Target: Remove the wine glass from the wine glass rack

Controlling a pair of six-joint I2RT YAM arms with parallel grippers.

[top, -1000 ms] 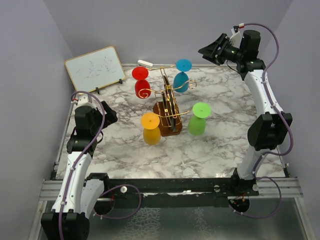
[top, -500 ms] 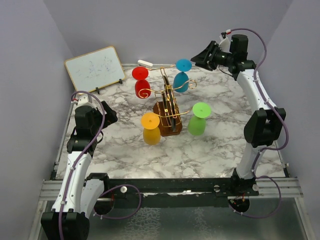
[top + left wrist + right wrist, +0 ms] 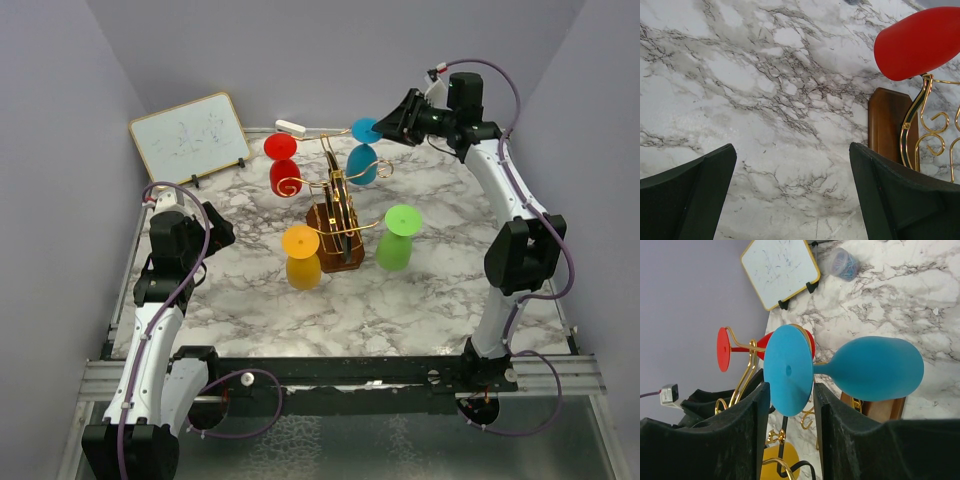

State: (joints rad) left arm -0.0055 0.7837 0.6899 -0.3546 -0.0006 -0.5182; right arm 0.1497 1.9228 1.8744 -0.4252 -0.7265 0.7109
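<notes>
Right gripper (image 3: 790,390) is at the far right of the rack (image 3: 337,205). Jaws are open just wider than the foot of the blue glass (image 3: 870,369), one finger on either side of the disc. We can't tell whether either finger touches it, and nothing is clamped.

Blue glass hangs upside down on a far-right arm of the rack, foot up, bowl clear of the table (image 3: 440,290). Red glass (image 3: 283,175) hangs far left, orange glass (image 3: 302,262) near left, green glass (image 3: 397,245) near right. Rack stands mid-table on its wood block.

Left gripper (image 3: 792,200) sits left of the rack over bare marble, apart from it, jaws wide open and empty. Whiteboard (image 3: 190,135) leans at the far left corner.
</notes>
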